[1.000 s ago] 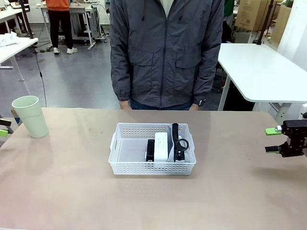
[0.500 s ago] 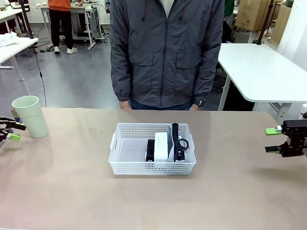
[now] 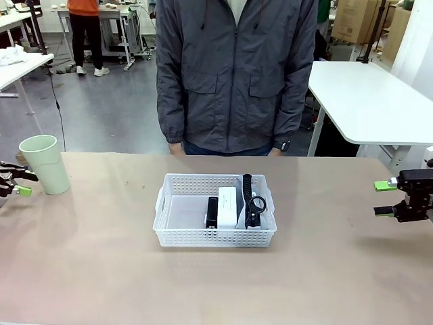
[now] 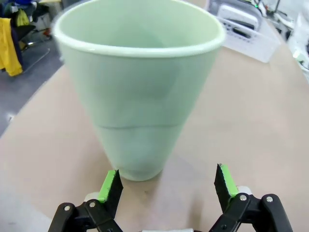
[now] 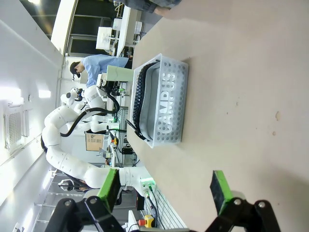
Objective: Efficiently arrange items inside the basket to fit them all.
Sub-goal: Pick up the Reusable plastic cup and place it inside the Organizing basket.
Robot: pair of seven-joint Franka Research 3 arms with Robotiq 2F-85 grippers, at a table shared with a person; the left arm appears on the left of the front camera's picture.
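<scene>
The pale green cup [image 3: 44, 164] stands upright at the table's far left. My left gripper [image 3: 15, 184] is open just to its left; in the left wrist view the cup [image 4: 140, 87] looms large, its base just beyond my open left gripper [image 4: 167, 186], not between the pads. The white basket [image 3: 215, 210] sits mid-table and holds a small black block [image 3: 212, 212], a white box [image 3: 227, 206] and the grey pouch [image 3: 255, 203] with its black strap on edge. My right gripper [image 3: 385, 198] hangs open at the far right, well away from the basket [image 5: 161, 101], through whose wall the pouch's lettering [image 5: 169, 104] shows.
A person in a grey jacket [image 3: 233, 74] stands at the table's far edge behind the basket, hands down behind the edge. The left half of the basket floor [image 3: 184, 211] is bare. Brown tabletop [image 3: 101, 257] stretches open between cup, basket and right gripper.
My left gripper has come in from the picture's left edge toward the cup's base. The right gripper, the basket and its contents have not moved.
</scene>
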